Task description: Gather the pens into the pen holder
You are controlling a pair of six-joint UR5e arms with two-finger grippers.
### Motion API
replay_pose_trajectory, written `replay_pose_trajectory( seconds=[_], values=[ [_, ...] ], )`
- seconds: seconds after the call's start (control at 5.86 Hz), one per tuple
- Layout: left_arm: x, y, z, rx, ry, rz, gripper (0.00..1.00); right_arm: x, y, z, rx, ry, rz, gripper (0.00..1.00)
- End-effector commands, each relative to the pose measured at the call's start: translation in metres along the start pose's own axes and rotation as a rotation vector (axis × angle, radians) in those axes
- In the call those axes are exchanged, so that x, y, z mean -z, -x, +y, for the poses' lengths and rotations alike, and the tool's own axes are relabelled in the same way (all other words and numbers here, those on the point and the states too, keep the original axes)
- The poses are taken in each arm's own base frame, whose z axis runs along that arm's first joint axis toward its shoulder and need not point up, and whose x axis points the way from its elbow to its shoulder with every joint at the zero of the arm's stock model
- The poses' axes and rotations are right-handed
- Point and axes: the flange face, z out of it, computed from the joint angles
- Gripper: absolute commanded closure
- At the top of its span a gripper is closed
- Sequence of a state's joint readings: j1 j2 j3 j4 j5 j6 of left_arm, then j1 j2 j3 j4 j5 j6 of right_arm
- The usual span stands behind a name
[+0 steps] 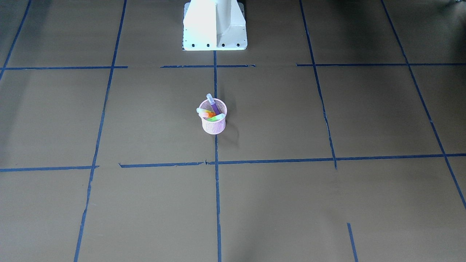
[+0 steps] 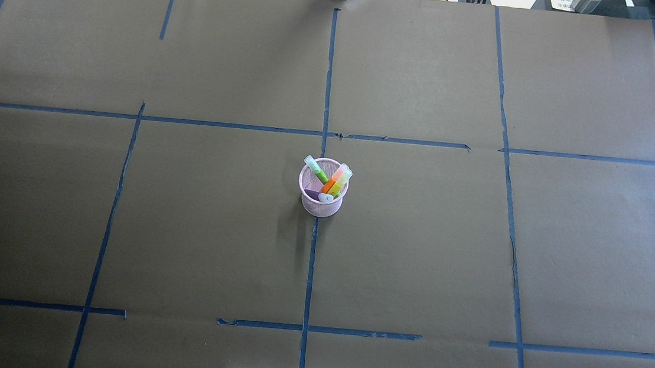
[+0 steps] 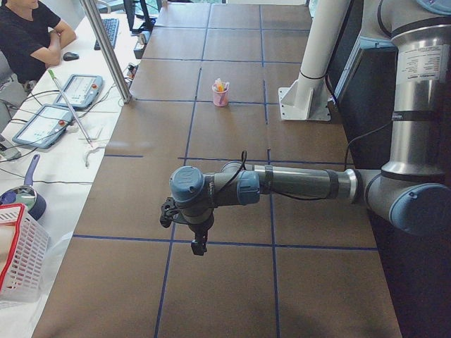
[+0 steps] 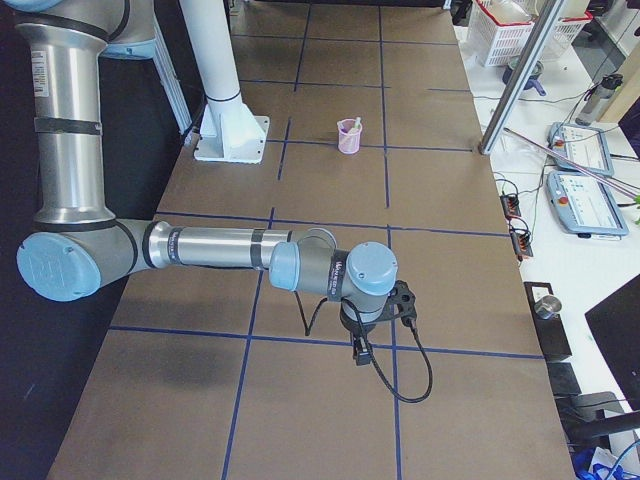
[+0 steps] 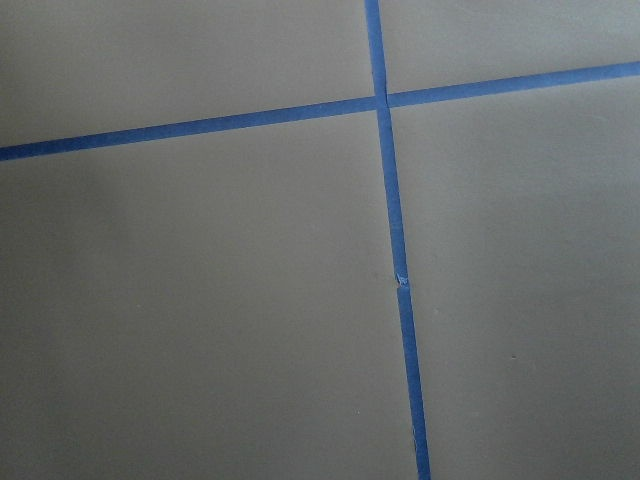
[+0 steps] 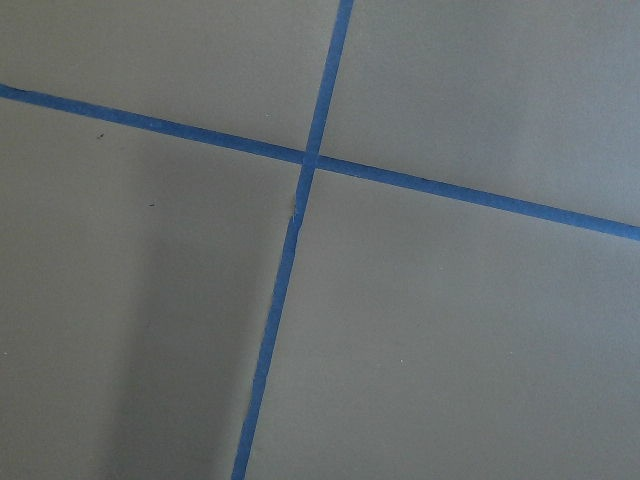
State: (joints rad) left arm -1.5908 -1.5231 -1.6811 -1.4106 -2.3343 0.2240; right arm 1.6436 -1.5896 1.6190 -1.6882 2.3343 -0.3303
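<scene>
The pink wire-mesh pen holder stands upright at the table's middle, on the centre tape line; it also shows in the overhead view and both side views. All four pens stand inside it and lean on its rim: purple pen, orange pen, yellow pen, green pen. The left gripper hangs over the table far from the holder, near the table's left end. The right gripper hangs near the right end. I cannot tell whether either is open or shut. Both wrist views show only table and tape.
The robot's white base stands behind the holder. Blue tape lines cross the brown table. Off the table's side opposite the base are an operator, control tablets, a metal post and a white basket.
</scene>
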Motion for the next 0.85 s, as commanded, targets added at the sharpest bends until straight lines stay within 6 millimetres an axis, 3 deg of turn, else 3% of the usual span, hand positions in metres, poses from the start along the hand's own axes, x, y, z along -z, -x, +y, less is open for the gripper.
replay_pose_trajectory(
  seconds=[0.0,0.17,0.68],
  values=[
    [0.002,-0.002,0.001,-0.007,-0.004,-0.002,0.00,0.000,0.002,0.002,0.002,-0.002,-0.006,0.00],
    [-0.005,0.003,0.001,0.004,0.008,0.001,0.00,-0.003,0.001,0.009,-0.003,0.004,-0.005,0.00],
    [0.007,-0.008,-0.001,-0.018,-0.012,-0.004,0.00,-0.006,-0.002,0.012,-0.009,0.010,-0.004,0.00]
  ],
)
